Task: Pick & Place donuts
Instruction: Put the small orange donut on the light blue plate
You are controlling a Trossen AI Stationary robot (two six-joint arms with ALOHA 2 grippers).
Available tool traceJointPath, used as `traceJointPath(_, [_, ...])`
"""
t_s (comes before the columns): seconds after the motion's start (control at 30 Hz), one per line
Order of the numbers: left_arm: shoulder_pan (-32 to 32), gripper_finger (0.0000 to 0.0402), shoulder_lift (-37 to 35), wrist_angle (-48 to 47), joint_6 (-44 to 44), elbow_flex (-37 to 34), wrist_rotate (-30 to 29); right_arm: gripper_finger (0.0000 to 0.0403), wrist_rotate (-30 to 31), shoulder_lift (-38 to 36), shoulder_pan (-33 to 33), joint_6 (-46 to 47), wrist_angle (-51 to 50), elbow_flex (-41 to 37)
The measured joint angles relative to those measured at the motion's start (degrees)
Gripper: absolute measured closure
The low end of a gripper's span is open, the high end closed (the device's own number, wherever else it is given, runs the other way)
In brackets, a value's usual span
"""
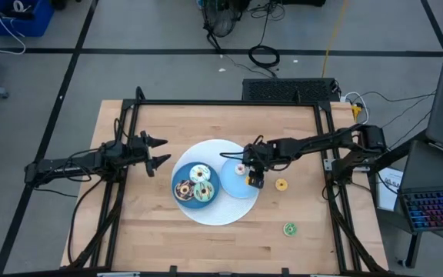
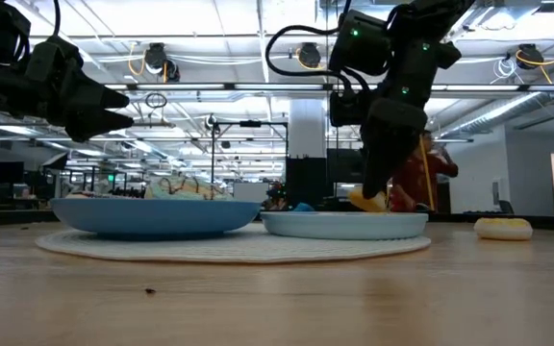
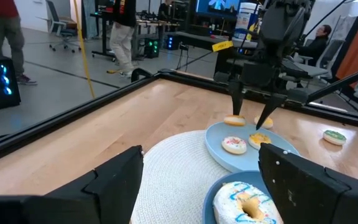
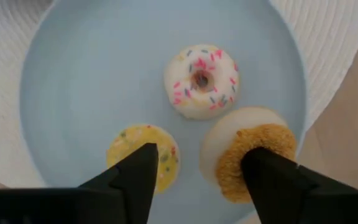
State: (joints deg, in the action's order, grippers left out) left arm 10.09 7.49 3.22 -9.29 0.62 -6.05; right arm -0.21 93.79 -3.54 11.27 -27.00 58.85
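Observation:
A dark blue plate (image 1: 178, 175) on a round white mat (image 1: 206, 150) carries three larger donuts: white (image 1: 200, 172), chocolate (image 1: 183, 188) and green (image 1: 204, 192). Beside it, a pale blue plate (image 4: 86, 81) holds a pink-sprinkled tiny donut (image 4: 201, 81), a yellow one (image 4: 143, 154) lying flat and an orange crumbed one (image 4: 250, 158) tilted against the rim. My right gripper (image 4: 201, 180) is open and points down low over this plate, one finger by the yellow donut, the other by the crumbed one. My left gripper (image 1: 160, 151) waits open left of the mat. My right gripper's open fingers come from above. One fingertip (image 4: 278, 180) stands right at the edge of the orange crumbed donut (image 4: 229, 177). Whether it touches the donut I cannot tell.
Two more tiny donuts lie on the bare wood right of the mat: a yellow one (image 1: 281, 185) and a green one (image 1: 289, 228). A black frame (image 1: 229, 103) borders the table. Open wood lies along the near and far sides. People stand in the room beyond.

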Motion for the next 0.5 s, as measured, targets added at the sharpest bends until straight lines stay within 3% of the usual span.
traceJointPath(0.17, [0.0,0.0079,-0.02,-0.02,0.04,0.0,-0.02,0.0168,-0.19,0.03,0.01,1.71,-0.65,0.0])
traceJointPath(0.3, [0.0,0.0077,0.0,-0.02,0.05,0.0,-0.02,0.0158,-5.29,0.03,-0.19,4.67,-1.06,0.0])
traceJointPath(0.5, [0.0,0.0087,0.0,-0.02,0.04,0.0,0.0,0.0159,-7.92,0.03,-0.28,7.44,-0.67,0.0])
